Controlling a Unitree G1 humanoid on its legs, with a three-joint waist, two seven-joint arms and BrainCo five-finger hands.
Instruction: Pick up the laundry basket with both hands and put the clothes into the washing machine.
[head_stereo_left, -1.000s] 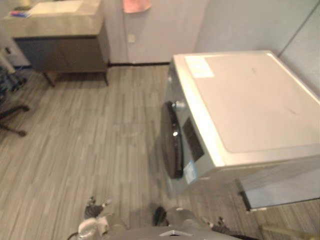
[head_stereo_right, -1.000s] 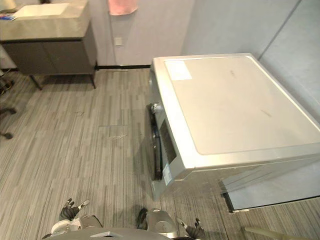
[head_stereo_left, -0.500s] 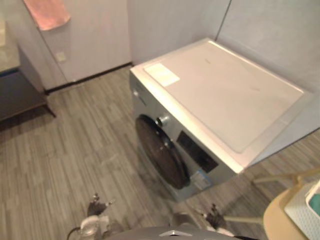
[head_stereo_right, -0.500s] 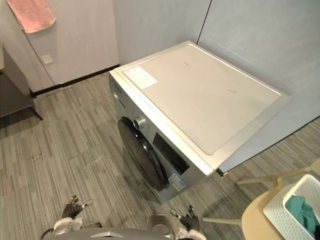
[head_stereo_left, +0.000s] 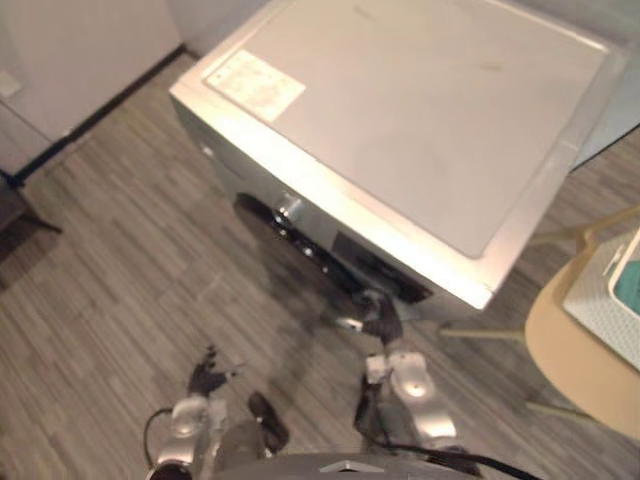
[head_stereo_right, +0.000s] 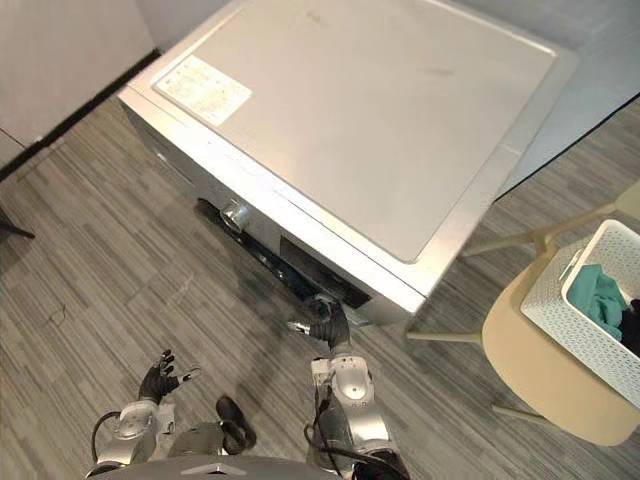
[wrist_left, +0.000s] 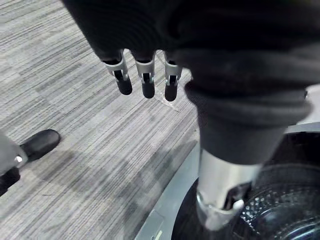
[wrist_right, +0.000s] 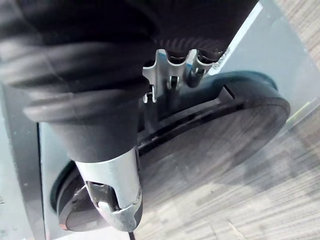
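Observation:
The silver washing machine (head_stereo_right: 350, 130) stands right in front of me, its dark round door (wrist_right: 235, 130) facing me low on the front. My right hand (head_stereo_right: 327, 325) is raised to the door's right edge, and its fingers (wrist_right: 172, 75) are spread at the handle recess in the rim. Low over the floor at the lower left hangs my left hand (head_stereo_right: 160, 378), its fingers (wrist_left: 145, 85) straight and holding nothing. At the far right a white perforated laundry basket (head_stereo_right: 575, 325) sits on a beige round seat (head_stereo_right: 530, 385), with teal cloth (head_stereo_right: 600, 298) inside it.
Grey wood-grain floor (head_stereo_right: 120, 260) spreads to the left of the machine, up to a wall with a dark baseboard (head_stereo_right: 80, 112). The beige seat's pale legs (head_stereo_right: 520, 240) reach toward the machine's right corner. A white label (head_stereo_right: 205, 88) lies on the machine's top.
The camera has swung right and tipped down, so the machine fills the middle. My right hand has risen from beside my body to the door. The left hand stays low.

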